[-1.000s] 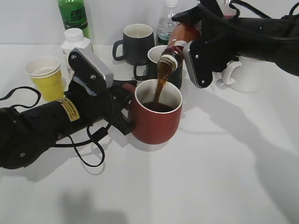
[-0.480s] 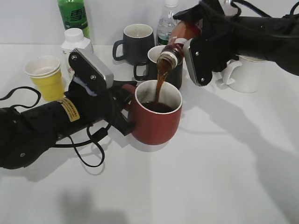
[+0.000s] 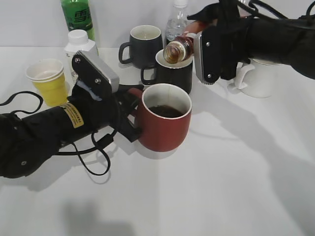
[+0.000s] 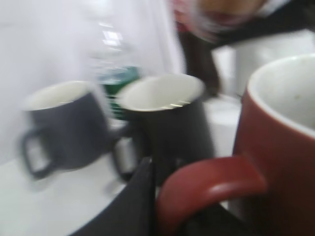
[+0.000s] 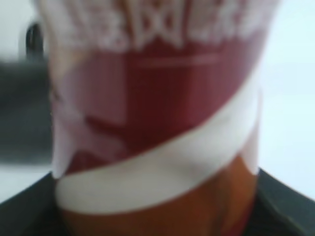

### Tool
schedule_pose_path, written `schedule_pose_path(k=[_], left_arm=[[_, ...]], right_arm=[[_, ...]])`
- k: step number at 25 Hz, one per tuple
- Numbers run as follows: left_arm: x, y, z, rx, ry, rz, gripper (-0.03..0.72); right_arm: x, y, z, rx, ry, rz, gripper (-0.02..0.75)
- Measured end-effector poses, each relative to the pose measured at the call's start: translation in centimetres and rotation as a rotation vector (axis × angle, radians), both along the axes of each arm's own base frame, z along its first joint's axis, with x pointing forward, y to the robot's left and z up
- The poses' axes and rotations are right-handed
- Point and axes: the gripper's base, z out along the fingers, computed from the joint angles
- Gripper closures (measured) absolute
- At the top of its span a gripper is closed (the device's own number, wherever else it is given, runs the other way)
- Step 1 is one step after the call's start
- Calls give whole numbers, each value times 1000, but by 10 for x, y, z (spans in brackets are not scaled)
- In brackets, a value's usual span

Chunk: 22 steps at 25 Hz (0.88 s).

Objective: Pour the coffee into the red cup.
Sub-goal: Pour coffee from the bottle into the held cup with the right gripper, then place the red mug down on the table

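Your right gripper (image 3: pixel 206 42) is clamped on the coffee (image 3: pixel 184 43), holding the bottle tipped roughly level above the black mug (image 3: pixel 170 72), its open mouth facing left and just far-right of the red cup (image 3: pixel 164 124). The red cup is held up over table centre with dark liquid inside. Your left gripper (image 3: pixel 129 114) sits at its handle (image 4: pixel 206 184), fingers either side, pinching it.
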Motion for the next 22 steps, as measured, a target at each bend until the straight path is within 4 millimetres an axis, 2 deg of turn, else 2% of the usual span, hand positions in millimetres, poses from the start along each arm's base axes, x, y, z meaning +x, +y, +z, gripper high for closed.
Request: schedule_pose_path(k=[7,13,17,22], left_arm=[[1,9,4,-95,-24,96,622],[-7,31,2,-157,-7,248,622],[-11,44,8,-193,3,345,622],[-9,52,13,-235,0,433,622]], right_arm=[[-2,2,-3,182,189,-85,227],[-2,3,-1,490,416,-184,227],[-3,7,4,728,553,-198,227],[-3,8,6,970,747,-259,227]])
